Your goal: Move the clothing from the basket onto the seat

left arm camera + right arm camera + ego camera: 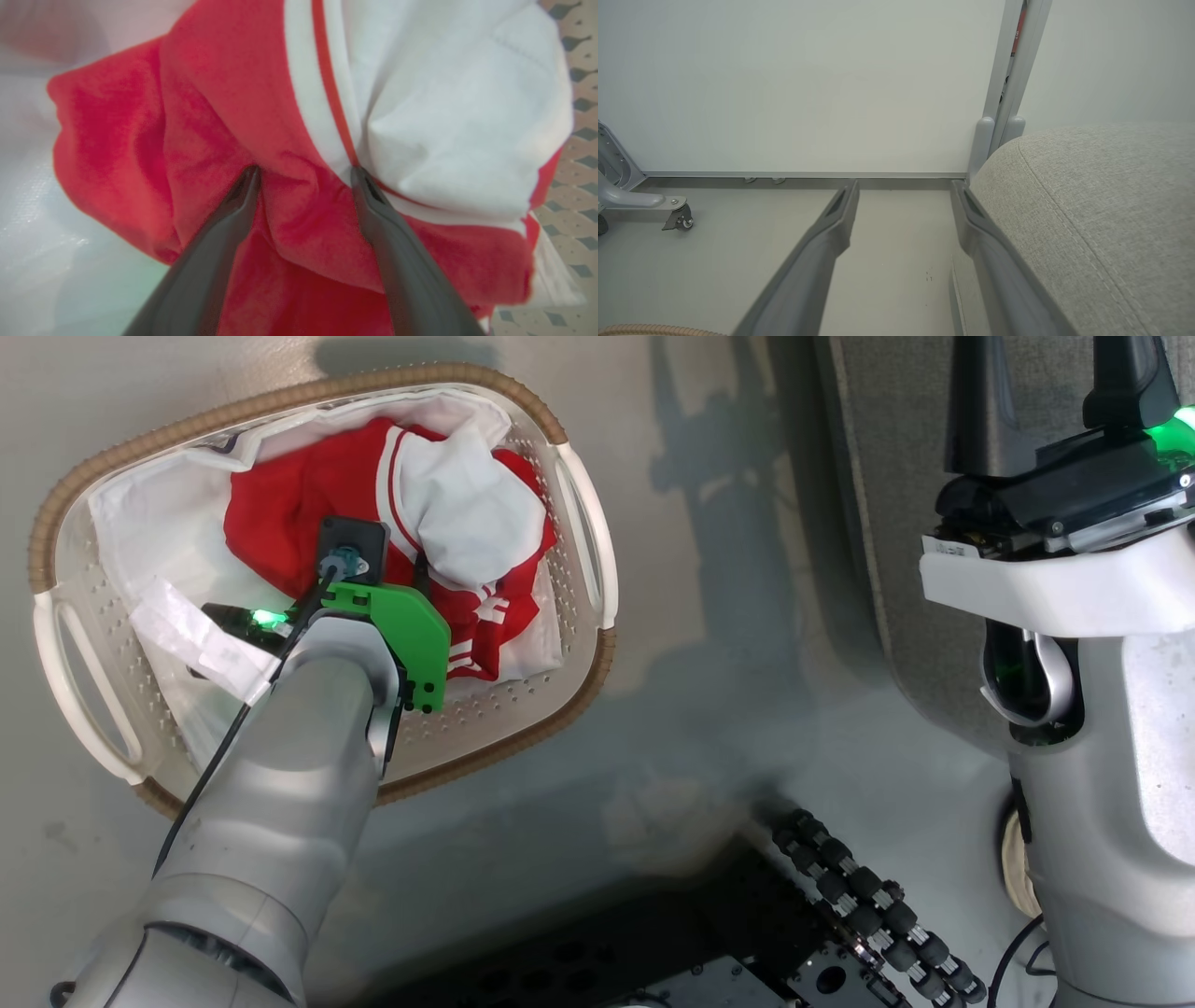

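Note:
The clothing (299, 513), red with white panels and striped trim, lies bunched in the oval basket (597, 551) on the floor at the left. My left arm reaches down into the basket, its wrist covering the fingers in the head view. In the left wrist view my left gripper (304, 172) is open, both tips pressed into the clothing (187, 116) with a red fold between them. My right gripper (1055, 364) is open and holds nothing, up at the right over the edge of the light grey seat (887, 476). It stands just left of the seat (1087, 210) in its own wrist view (904, 184).
A white cloth liner (149, 513) lines the basket. Grey floor separates basket and seat. My base with black rollers (868, 896) sits at the bottom. A castered metal leg (677, 217) and a grey post (1008, 93) stand by the wall.

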